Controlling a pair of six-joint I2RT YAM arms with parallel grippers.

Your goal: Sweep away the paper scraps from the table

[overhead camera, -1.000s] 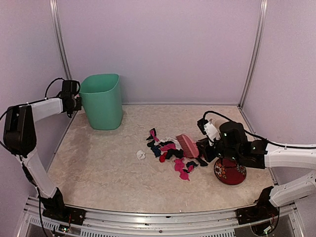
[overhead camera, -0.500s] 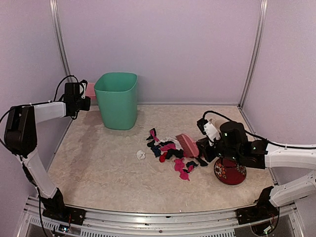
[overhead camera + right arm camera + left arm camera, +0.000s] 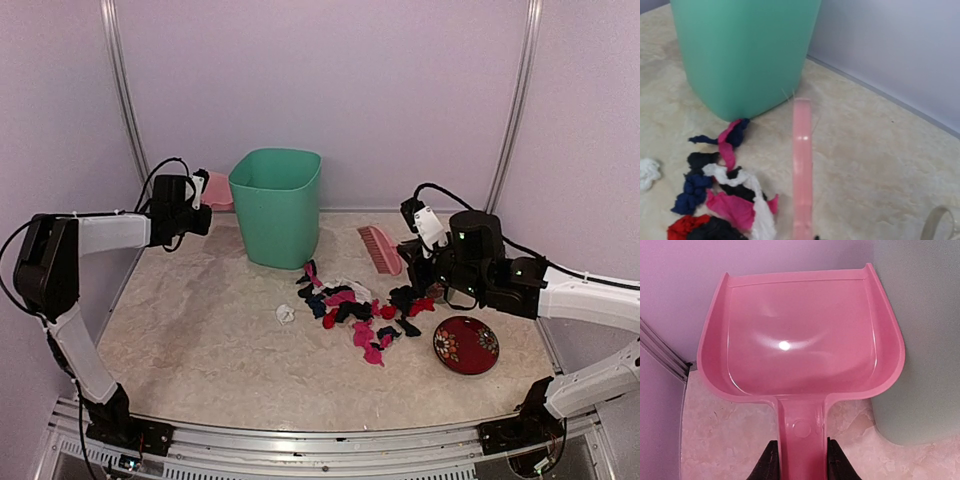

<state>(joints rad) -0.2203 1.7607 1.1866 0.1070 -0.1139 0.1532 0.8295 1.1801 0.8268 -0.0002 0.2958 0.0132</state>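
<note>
The paper scraps (image 3: 350,312) lie in a loose pile of black, pink, red and white bits at the middle of the table (image 3: 200,340). One white scrap (image 3: 285,313) lies apart to the left. My left gripper (image 3: 197,214) is shut on the handle (image 3: 802,435) of a pink dustpan (image 3: 216,189) at the back left, next to the green bin. My right gripper (image 3: 411,254) is shut on a pink brush (image 3: 378,248) and holds it behind the pile. In the right wrist view the brush (image 3: 801,165) shows edge-on, with scraps (image 3: 725,205) to its left.
A green bin (image 3: 277,205) stands at the back, left of centre, just behind the scraps; it also shows in the left wrist view (image 3: 925,340) and the right wrist view (image 3: 745,50). A red patterned bowl (image 3: 466,345) sits at the right front.
My left gripper has moved right with the dustpan, and the green bin has slid right alongside it. My right gripper has carried the brush back from the pile, uncovering black and red scraps at its right end.
</note>
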